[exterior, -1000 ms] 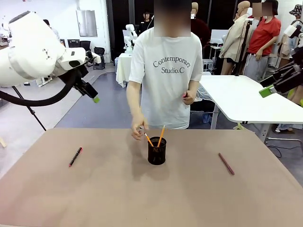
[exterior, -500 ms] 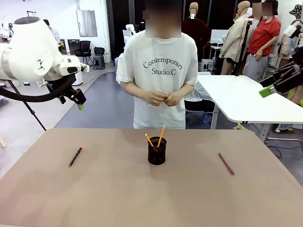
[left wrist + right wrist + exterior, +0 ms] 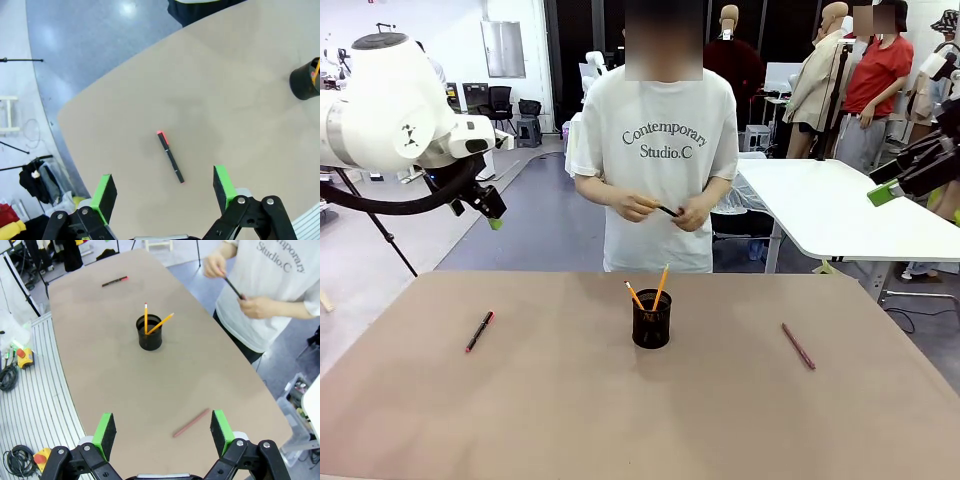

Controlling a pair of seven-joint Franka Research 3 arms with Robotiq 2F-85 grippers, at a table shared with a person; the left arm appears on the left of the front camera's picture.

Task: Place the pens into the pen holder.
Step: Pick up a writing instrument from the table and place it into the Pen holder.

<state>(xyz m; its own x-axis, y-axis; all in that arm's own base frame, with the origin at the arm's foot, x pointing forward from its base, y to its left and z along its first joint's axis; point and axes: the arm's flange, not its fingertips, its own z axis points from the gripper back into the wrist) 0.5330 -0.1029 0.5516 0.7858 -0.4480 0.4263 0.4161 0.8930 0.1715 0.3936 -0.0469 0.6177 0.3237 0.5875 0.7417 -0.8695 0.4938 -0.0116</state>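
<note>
**Two pens standing in the holder, two lying out on the table, both claws spread**

Front view: The pen holder (image 3: 651,330) is standing near the middle of the brown table (image 3: 620,430), and two yellow-orange pens (image 3: 661,285) are leaning upright inside it. A dark pen with red accents (image 3: 479,331) is lying flat on the table's left part, well apart from the holder. A reddish-pink pen (image 3: 798,346) is lying flat on the right part, also well apart from it. The left gripper (image 3: 494,220) is hanging in the air above and beyond the table's left far corner. The right gripper (image 3: 880,194) is hanging high beyond the table's right edge. At the far side a person (image 3: 665,140) is standing and holding a thin dark stick (image 3: 668,211) between both hands at waist height.

Left wrist view: The left gripper (image 3: 164,186) is looking down with its jaws spread wide and gripping nothing. The dark pen with red accents (image 3: 170,156) is lying on the table below, in line with the gap between the green pads. The pen holder (image 3: 305,84) is showing at the right edge.

Right wrist view: The right gripper (image 3: 163,427) is spreading its jaws wide, empty. The reddish-pink pen (image 3: 191,423) is lying on the table below, closer to one pad. Farther off, the pen holder (image 3: 149,333) is carrying the two yellow-orange pens (image 3: 146,317), and the dark pen with red accents (image 3: 114,281) is lying beyond it.
</note>
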